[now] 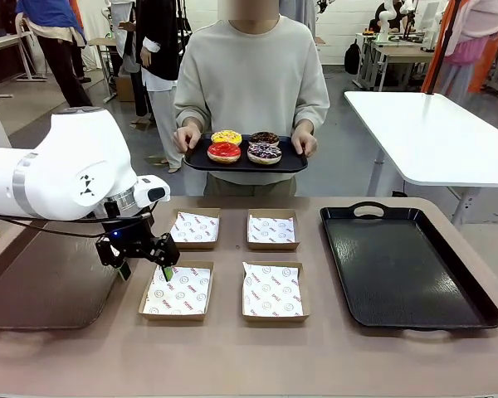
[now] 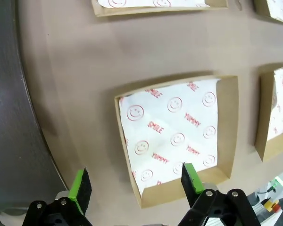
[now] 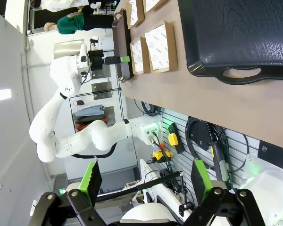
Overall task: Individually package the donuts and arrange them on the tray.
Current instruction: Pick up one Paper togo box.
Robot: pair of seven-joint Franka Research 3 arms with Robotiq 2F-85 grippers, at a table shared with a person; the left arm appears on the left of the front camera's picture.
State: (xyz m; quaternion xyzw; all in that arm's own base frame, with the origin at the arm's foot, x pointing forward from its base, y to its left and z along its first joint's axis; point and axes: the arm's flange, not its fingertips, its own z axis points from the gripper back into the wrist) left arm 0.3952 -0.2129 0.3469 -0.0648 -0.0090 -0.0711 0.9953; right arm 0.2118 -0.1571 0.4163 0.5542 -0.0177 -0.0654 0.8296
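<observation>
Here, nothing is packaged yet: 4 donuts sit on the person's serving tray, while our 4 lined boxes and black tray wait unfilled. Our left gripper and right gripper gape, holding nothing.

"SMILE" and "YUMMY" (red print) on box liner
</observation>
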